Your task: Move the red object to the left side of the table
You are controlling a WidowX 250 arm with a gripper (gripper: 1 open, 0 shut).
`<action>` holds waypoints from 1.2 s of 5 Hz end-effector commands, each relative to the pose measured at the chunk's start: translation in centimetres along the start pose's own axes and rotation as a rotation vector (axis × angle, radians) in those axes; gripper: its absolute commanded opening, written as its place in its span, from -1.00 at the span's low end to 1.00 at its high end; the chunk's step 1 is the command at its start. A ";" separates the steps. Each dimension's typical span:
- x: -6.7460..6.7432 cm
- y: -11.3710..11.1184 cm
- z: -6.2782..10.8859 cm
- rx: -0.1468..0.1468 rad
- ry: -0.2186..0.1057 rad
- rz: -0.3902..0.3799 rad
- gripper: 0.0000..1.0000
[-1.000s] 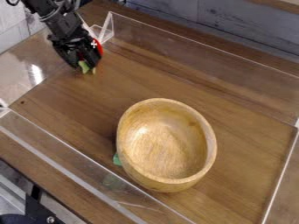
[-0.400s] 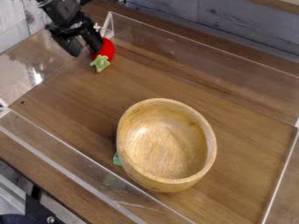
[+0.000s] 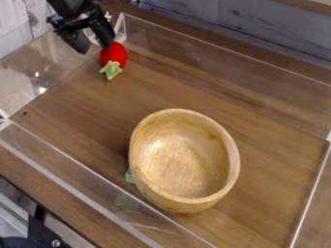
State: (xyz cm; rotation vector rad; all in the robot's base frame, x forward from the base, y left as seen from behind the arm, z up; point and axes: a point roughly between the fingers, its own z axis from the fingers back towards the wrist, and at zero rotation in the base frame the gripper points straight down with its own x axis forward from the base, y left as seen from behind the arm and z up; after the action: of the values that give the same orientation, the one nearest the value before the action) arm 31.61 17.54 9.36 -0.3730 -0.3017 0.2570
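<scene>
So up close there's the clear wall (image 3: 77, 179) running along the near edge of the table (image 3: 77, 114), with some dark gear poking in at the bottom left corner of the shot. Just in from that wall sits the bowl (image 3: 184, 160), round, light wood, and nothing in it that I can see. A little green scrap (image 3: 130, 177) peeks out right beside the bowl, on the side facing the left of the shot. Go further back, past a stretch of bare brown wood grain, and you hit the strawberry (image 3: 114, 55). It's lying on the table up near the top left of the shot, well apart from the bowl, red body toward the back and its green leafy cap pointing toward the camera. The gripper (image 3: 88, 39) is right next to it, a bit further left and back in the shot, all black and kinda blurry. Jaws are open and not holding the thing; can't tell if a fingertip still brushes it. Behind all that it's just grey wood planks.
</scene>
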 end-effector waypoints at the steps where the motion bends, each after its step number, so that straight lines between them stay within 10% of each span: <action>1: 0.9 -1.4 2.4 0.042 -0.068 -0.037 1.00; 3: 1.7 -5.7 3.3 0.036 -0.062 -0.100 1.00; 6: 2.7 -5.8 1.8 0.096 -0.080 -0.088 1.00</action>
State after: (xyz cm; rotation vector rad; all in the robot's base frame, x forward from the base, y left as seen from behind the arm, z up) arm 34.31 13.81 11.88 -0.2800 -0.3278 0.2168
